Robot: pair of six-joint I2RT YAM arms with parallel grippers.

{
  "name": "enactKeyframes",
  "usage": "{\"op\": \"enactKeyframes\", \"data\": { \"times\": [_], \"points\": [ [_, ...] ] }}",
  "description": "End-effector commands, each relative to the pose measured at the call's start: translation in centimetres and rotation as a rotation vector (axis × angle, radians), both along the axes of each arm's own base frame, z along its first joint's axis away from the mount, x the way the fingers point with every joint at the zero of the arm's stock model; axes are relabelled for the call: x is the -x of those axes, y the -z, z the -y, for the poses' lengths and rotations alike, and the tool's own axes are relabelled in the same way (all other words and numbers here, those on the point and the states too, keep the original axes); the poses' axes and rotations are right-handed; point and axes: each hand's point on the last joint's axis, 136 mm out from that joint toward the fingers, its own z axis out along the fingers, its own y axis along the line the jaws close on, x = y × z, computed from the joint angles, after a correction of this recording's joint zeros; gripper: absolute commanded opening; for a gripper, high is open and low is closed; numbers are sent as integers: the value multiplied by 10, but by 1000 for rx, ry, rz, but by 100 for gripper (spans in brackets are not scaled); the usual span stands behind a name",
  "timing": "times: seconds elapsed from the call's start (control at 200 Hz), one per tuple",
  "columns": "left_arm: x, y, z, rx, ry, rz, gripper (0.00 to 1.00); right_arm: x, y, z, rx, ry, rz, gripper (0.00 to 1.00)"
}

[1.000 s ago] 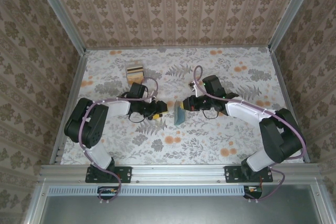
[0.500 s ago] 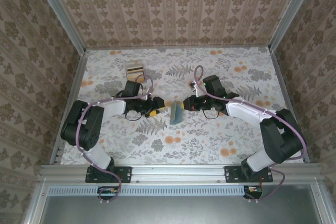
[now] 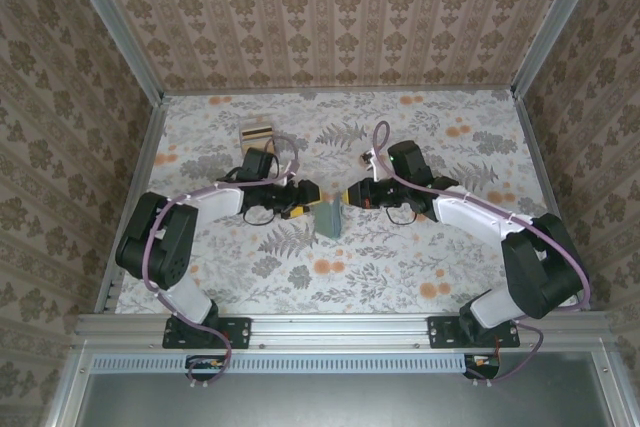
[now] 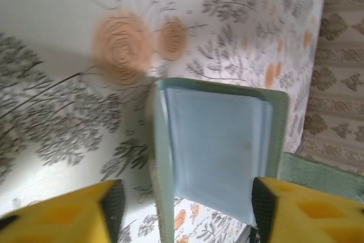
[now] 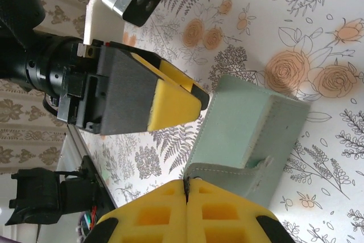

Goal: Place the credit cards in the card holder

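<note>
One card holder (image 3: 327, 218) stands upright at the middle of the worktop (image 3: 450, 267): right fingers (image 5: 227, 209) clench its flap, left fingers (image 4: 68, 214), released, face its pocket.

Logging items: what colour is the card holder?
Card holder: muted green, best in right wrist view.

Matt, leathery green card holder (image 5: 250, 135) (stitched edges); its inner pocket (image 4: 216, 146) looks smooth, faintly glossy.

Soft, even light is washing over the tabletop (image 3: 400, 277), leaving only faint shadows. Close up in the left wrist view, its print is blurring out of focus.
</note>
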Motion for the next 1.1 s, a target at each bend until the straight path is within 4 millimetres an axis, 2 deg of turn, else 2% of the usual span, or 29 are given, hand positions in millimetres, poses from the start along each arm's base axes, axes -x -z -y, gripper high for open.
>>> {"op": "enactKeyframes", "data": {
  "times": [0.0,0.115,0.19,0.325,0.39,0.4,0.45,0.505,0.67,0.73,0.795,0.855,0.895,1.01,1.03,1.095],
  "points": [
    [-1,15,-9,-98,-2,5,49,-2,6,2,25,26,-8,0],
    [5,29,-9,-101,11,-29,41,-2,23,15,92,55,-32,0],
    [6,29,-7,-77,13,-38,29,-4,39,27,147,98,-82,0],
    [4,31,-1,-53,32,-38,26,3,49,25,141,77,-128,0],
    [3,34,2,-45,45,-58,18,5,51,26,148,71,-146,0],
    [3,35,1,-45,44,-62,15,6,52,26,153,74,-149,2],
    [3,37,3,-35,47,-64,5,8,57,32,187,90,-161,26],
    [2,38,4,-28,50,-64,0,11,63,40,231,99,-171,36],
    [6,35,3,-21,45,-66,0,24,87,77,382,223,-262,58],
    [7,36,1,-26,35,-59,0,27,94,85,365,263,-315,61],
    [8,35,0,-28,28,-62,0,28,98,88,337,282,-347,60],
    [7,31,0,-21,15,-53,17,28,100,88,332,279,-361,55],
    [4,25,1,-8,11,-35,24,28,102,86,328,268,-371,51],
    [-1,11,5,-7,42,-8,36,24,108,77,294,243,-396,42],
    [6,10,13,-8,74,-5,37,23,108,76,290,243,-398,41],
    [7,3,19,-1,89,12,42,21,107,76,291,247,-396,36]
  ]
}}
